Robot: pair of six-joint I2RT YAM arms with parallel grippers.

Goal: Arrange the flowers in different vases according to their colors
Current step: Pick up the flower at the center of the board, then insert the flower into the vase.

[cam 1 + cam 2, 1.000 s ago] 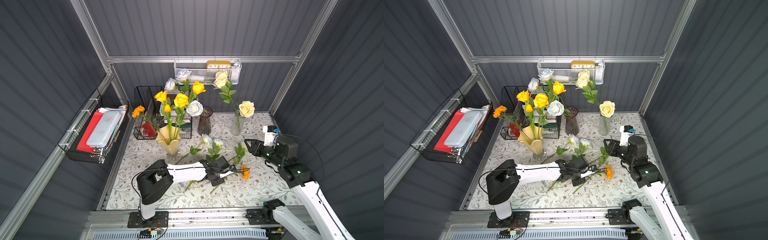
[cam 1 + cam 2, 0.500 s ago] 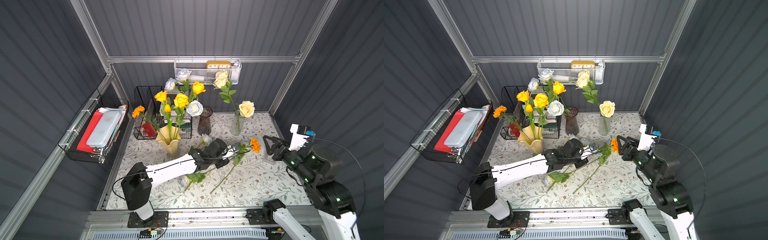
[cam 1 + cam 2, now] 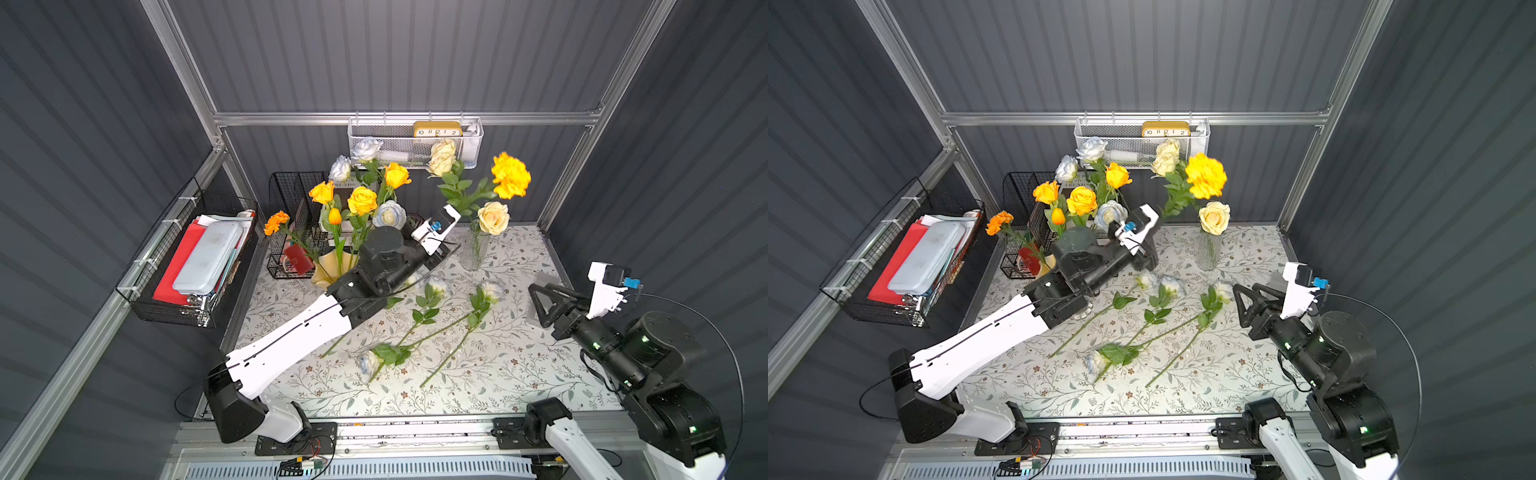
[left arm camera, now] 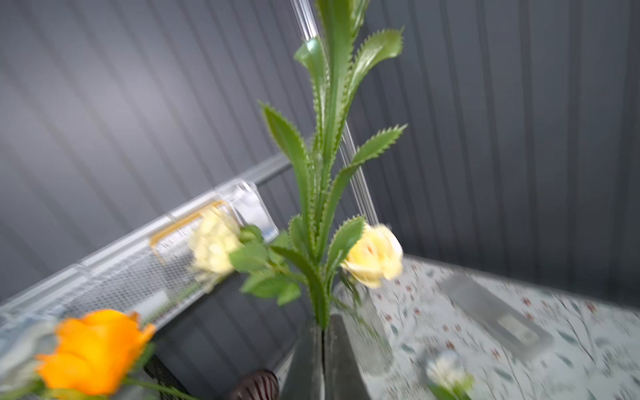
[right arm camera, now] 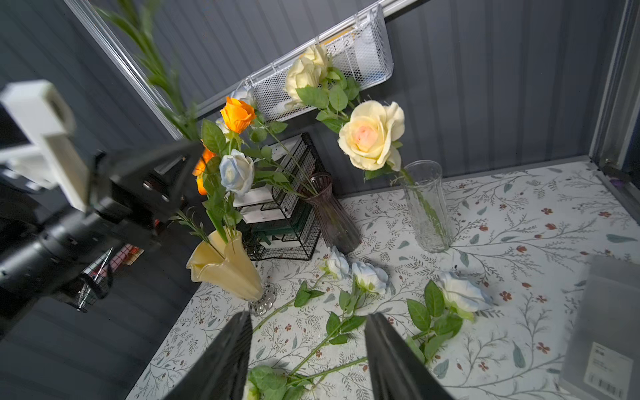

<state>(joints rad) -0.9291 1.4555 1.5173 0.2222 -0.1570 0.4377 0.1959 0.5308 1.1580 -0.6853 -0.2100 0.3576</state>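
Dark grey ribbed walls [image 3: 415, 54], aluminium frame [image 3: 291, 118], floral-print tabletop [image 3: 519, 374], black wire basket [image 3: 174, 311].

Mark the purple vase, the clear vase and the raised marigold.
purple vase [image 5: 334, 221]: right wrist view, on its ribbed body.
clear vase [image 5: 429, 207]: right wrist view, on its glass wall.
raised marigold [image 3: 510, 175]: in a top view, on its bloom.

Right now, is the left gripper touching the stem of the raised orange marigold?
Touching. The left wrist view shows the left gripper shut on the marigold stem, with no gap.
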